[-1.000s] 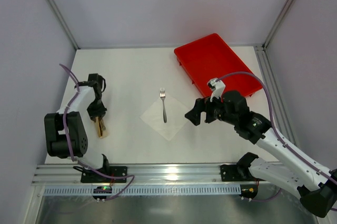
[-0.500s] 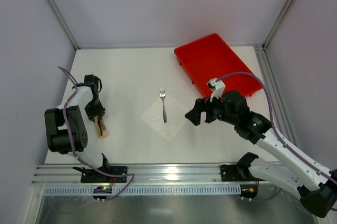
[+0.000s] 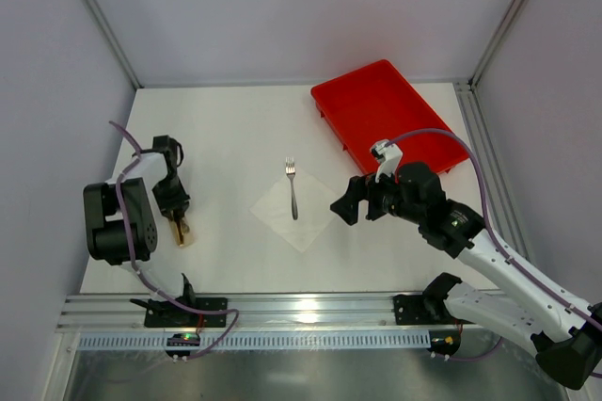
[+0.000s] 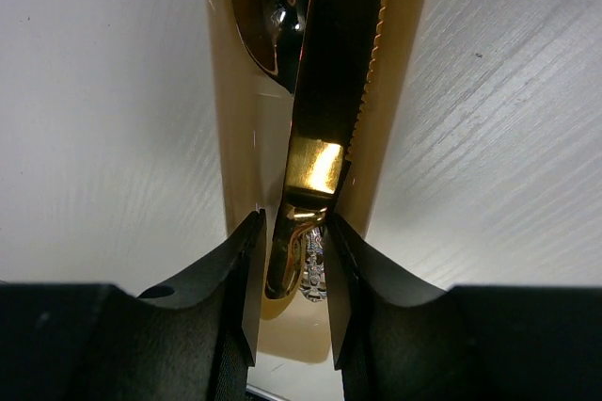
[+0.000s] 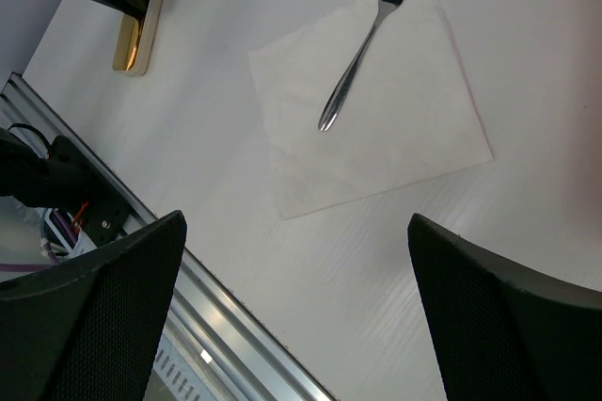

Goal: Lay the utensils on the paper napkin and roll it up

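Well, the left gripper [image 4: 292, 236] is down at the table's [image 3: 226, 128] left edge over a small heap of cutlery. Its jaws are narrowly parted either side of the handle of a serrated knife [image 4: 334, 72] that lies across a spoon [image 4: 259, 15]; whether they actually pinch it I cannot tell. A fork [image 3: 293, 192] lies on the paper napkin [image 3: 306, 227] mid-table, tines at its far corner. The right gripper [image 5: 296, 326] hovers just beside the napkin, jaws spread wide, holding nothing. The red tray [image 3: 376, 104] sits at the far right
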